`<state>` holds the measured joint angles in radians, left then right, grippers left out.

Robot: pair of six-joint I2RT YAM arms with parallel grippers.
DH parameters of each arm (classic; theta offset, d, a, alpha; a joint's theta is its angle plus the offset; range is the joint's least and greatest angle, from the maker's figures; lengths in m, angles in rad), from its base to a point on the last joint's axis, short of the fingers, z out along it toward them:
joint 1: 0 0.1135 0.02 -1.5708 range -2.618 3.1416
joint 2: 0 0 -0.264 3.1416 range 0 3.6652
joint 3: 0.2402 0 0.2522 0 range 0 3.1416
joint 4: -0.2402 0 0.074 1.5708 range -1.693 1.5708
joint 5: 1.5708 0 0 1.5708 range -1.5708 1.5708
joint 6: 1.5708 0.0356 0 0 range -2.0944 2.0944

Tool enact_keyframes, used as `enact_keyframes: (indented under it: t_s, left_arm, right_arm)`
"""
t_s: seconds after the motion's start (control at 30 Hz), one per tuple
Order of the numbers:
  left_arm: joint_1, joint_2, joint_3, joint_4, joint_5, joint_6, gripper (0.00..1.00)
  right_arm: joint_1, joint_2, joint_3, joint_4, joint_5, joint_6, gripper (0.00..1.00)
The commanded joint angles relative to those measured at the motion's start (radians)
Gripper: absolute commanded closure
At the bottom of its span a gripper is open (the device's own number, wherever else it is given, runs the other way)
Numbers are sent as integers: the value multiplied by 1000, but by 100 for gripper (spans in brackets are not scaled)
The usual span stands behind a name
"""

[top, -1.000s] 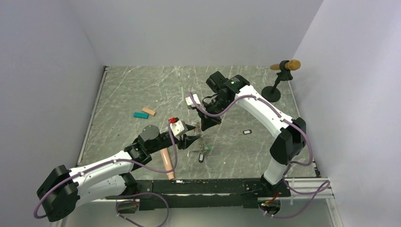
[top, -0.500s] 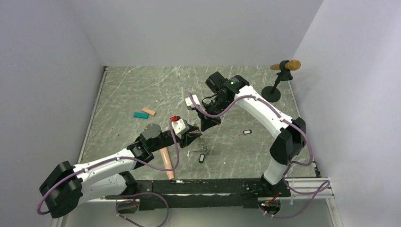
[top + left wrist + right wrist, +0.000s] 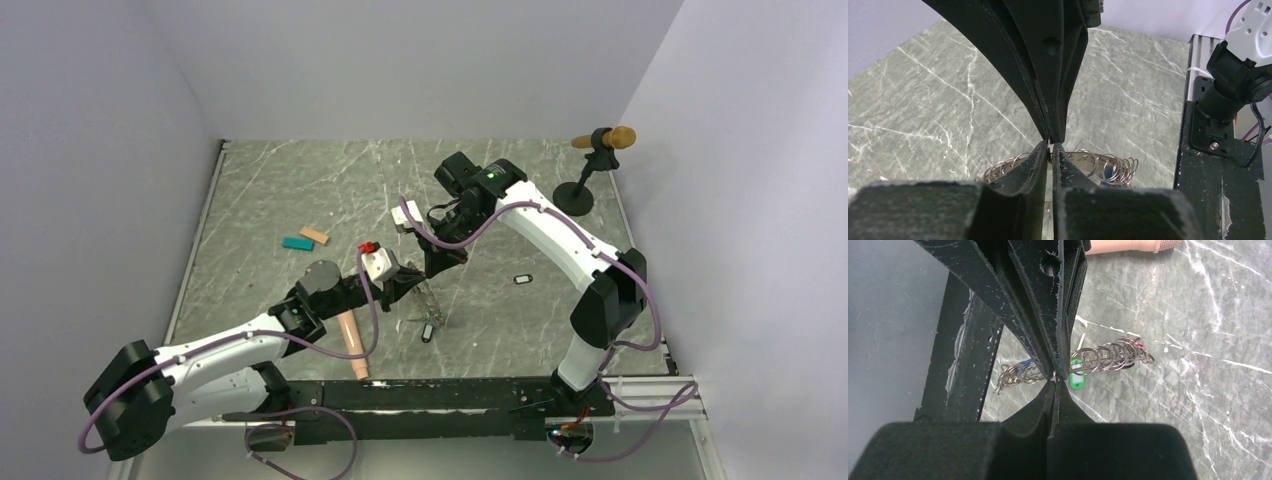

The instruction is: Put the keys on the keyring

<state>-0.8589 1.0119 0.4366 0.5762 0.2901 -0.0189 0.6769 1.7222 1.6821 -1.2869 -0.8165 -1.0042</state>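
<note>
The keyring [image 3: 430,300] is a floppy chain of thin metal rings hanging between both grippers above the table. My left gripper [image 3: 412,284] is shut on one ring of it, as the left wrist view shows [image 3: 1050,147]. My right gripper [image 3: 432,268] pinches the same spot from the opposite side [image 3: 1056,377]. A green key [image 3: 1076,378], a blue key [image 3: 1020,365] and a red one [image 3: 1136,342] hang among the rings. A black key [image 3: 427,334] lies at the ring's low end. A white-faced key [image 3: 522,279] lies alone to the right.
A peach cylinder [image 3: 352,343] lies under the left arm. A teal block [image 3: 297,243] and a tan block [image 3: 314,236] lie at the left. A black stand with a tan-tipped rod [image 3: 580,190] is at the back right. Grey walls enclose three sides.
My left gripper has barely moved, and the two grippers now meet tip to tip on the keyring. The right arm has barely moved.
</note>
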Motion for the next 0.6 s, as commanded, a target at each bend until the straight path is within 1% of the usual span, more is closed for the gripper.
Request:
enact_keyframes:
  t_s: [0.0,0.03,0.07,0.2,0.33,0.4,0.5,0.57]
  left_arm:
    - [0,9,61,7,7,6,92]
    - [0,12,66,-3,11,7,98]
    - [0,13,71,-10,14,7,100]
    - [-1,14,79,-28,18,7,100]
    - [0,-10,50,-10,-20,0,100]
    - [0,-35,18,30,-46,-18,100]
    - [0,-71,-38,118,-78,-51,100]
    - [1,-94,-87,210,-81,-80,100]
  right_arm:
    - [7,-23,11,-9,-44,-21,100]
    - [6,-23,11,-10,-44,-21,100]
    - [7,-22,12,-11,-44,-21,100]
    - [9,-24,12,-10,-44,-21,100]
    - [8,-29,14,-8,-53,-19,100]
    - [8,-32,15,-11,-65,-20,94]
    - [6,-34,20,-28,-100,-42,79]
    - [6,-42,18,-37,-121,-56,68]
